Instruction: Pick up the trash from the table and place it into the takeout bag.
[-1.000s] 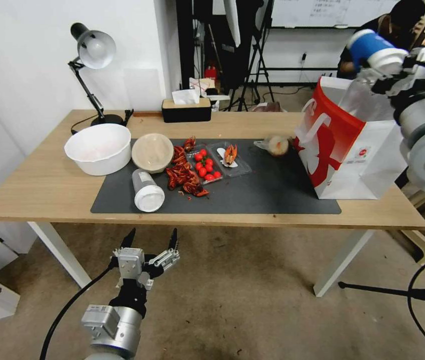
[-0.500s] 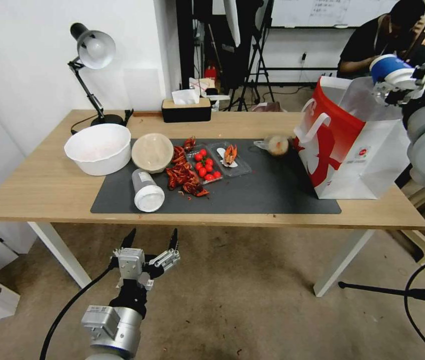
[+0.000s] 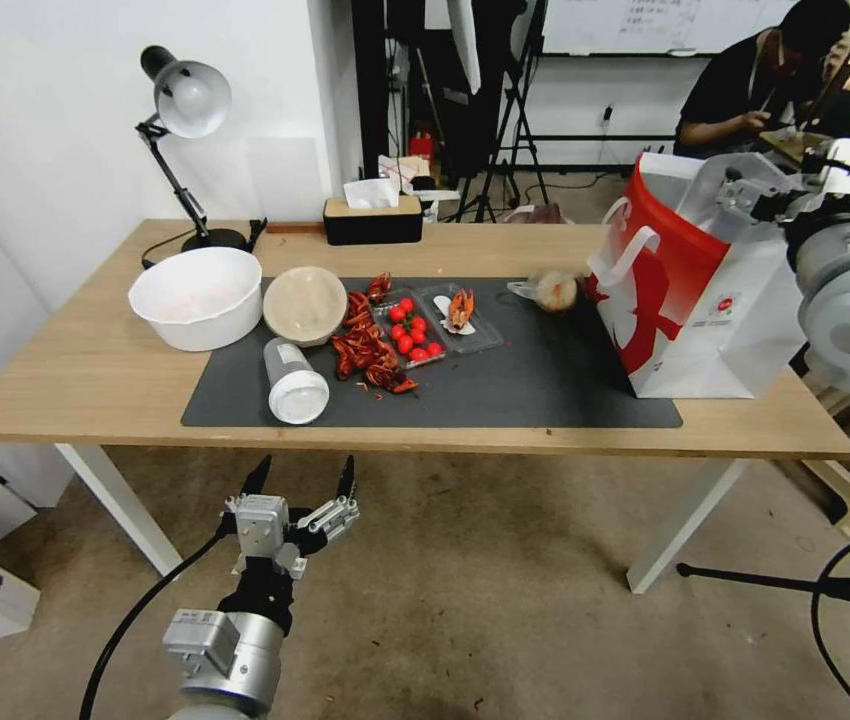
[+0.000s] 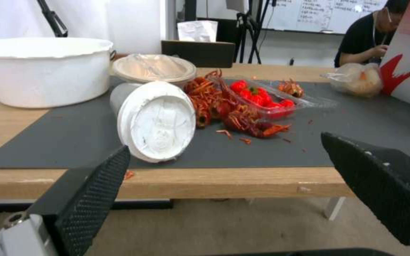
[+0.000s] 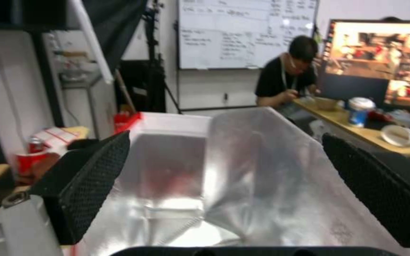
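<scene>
Drop-off step, judging by the pose: right tool [image 3: 737, 192] poised over the mouth of the takeout bag [image 3: 705, 290], fingers spread wide, gripping nothing. Left tool [image 3: 300, 480] parked low before the surface [image 3: 75, 380], fingers apart and empty. Left on the mat: lidded cup [image 3: 293, 382] on its side, beige bowl [image 3: 305, 304], small clear bag [image 3: 551, 291] just beside the takeout bag. Next, probably: reaching for one of these, with a grip across the lying cup's round body.

The head camera is looking down at the whole table [image 3: 95, 375]. The left wrist camera is peeking low over its near edge. The right wrist camera is looking into the takeout bag [image 5: 262, 170].
</scene>
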Available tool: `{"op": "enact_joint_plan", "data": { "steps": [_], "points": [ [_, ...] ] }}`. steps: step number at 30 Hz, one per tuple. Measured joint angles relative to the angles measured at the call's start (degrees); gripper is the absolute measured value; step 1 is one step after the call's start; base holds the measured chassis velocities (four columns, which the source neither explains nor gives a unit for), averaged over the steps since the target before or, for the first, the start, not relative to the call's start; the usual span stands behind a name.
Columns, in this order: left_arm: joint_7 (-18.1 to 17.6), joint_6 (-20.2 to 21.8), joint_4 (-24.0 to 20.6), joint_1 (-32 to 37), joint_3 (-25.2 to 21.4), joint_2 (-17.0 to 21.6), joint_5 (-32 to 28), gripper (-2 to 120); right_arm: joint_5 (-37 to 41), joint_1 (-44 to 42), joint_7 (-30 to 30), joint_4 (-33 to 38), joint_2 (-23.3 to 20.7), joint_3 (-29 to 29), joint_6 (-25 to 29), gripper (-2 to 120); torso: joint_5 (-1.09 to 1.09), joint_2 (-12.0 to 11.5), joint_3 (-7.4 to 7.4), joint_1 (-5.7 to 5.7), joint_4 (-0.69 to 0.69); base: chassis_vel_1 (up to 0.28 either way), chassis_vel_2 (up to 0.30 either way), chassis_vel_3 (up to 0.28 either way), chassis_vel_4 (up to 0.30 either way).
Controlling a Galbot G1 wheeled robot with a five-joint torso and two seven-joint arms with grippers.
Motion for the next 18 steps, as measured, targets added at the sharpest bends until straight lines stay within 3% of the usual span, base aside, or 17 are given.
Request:
{"op": "enact_joint_plan", "data": {
  "steps": [12, 18],
  "points": [
    [0.00, -0.12, 0.35, -0.30, -0.04, 0.00, -0.10, 100, 0.12, -4.97, -8.74, 4.17, 0.18, 0.30, 7.51, 100, -0.01, 0.00, 0.00, 0.00, -0.01, 0.000, 0.000, 0.000, 0.000],
    [0.01, -0.21, 0.35, -0.39, -0.01, 0.02, -0.22, 100, -2.62, -13.92, -21.50, 6.44, 0.63, 0.36, 18.69, 100, 0.00, 0.00, 0.00, 0.00, -0.01, 0.000, 0.000, 0.000, 0.000]
  ]
}}
